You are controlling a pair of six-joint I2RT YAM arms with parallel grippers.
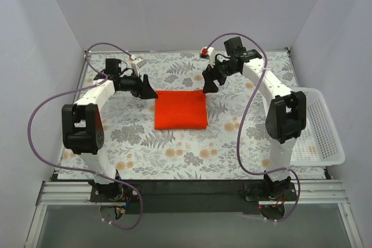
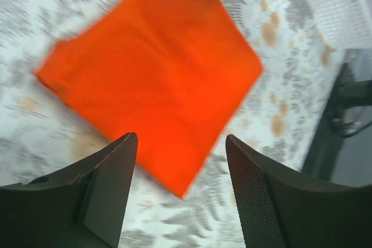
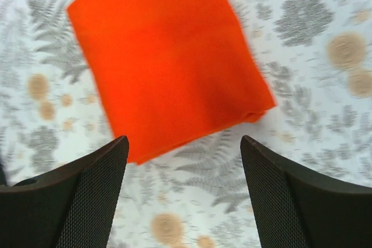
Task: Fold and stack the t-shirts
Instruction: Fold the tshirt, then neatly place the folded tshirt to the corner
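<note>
One orange-red t-shirt (image 1: pixel 181 110) lies folded into a neat rectangle in the middle of the floral mat (image 1: pixel 145 149). My left gripper (image 1: pixel 150 92) hovers just off the shirt's far left corner, open, with nothing between its fingers. Off the far right corner hangs my right gripper (image 1: pixel 208 85), open and empty as well. In the left wrist view the t-shirt (image 2: pixel 157 68) lies ahead of the left gripper (image 2: pixel 181 143), clear of both fingers. The right wrist view shows the t-shirt (image 3: pixel 168 62) beyond the right gripper (image 3: pixel 184 143), with bare mat between the fingers.
A white plastic basket (image 1: pixel 317 126) stands at the mat's right edge, beside the right arm. White walls close in the back and both sides. A black rail (image 1: pixel 192 187) carrying both arm bases runs along the near edge.
</note>
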